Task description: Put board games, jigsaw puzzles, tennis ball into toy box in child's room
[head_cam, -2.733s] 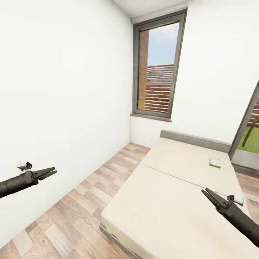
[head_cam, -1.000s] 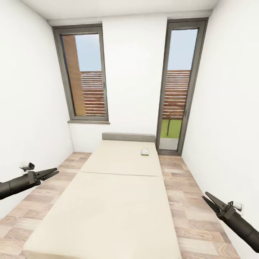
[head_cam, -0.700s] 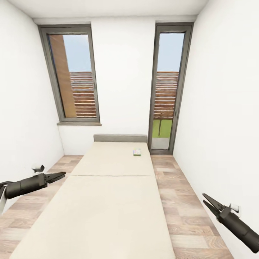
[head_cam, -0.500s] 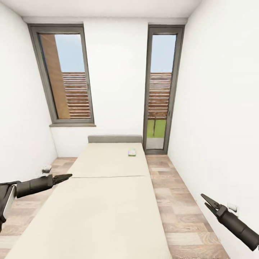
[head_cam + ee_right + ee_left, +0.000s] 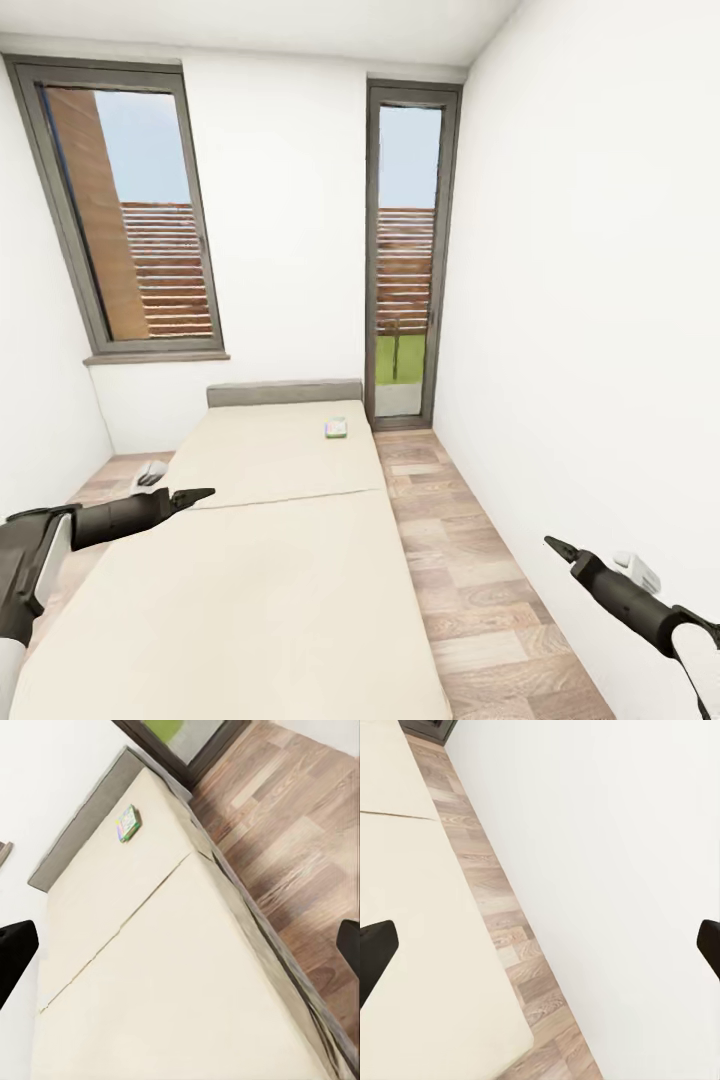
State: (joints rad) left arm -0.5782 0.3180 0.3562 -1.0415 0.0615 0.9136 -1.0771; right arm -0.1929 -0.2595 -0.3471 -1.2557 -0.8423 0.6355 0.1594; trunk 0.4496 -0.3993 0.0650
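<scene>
Narrow bedroom: board game (image 5: 336, 428) far up bed (image 5: 260, 560), ahead; left jaws (image 5: 195, 494) nearer, both jaws open, empty.

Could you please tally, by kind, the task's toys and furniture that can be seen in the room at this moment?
Board games: 1, a small one on the far part of the mattress, near the headboard
Beds: 1
Total: 2
</scene>
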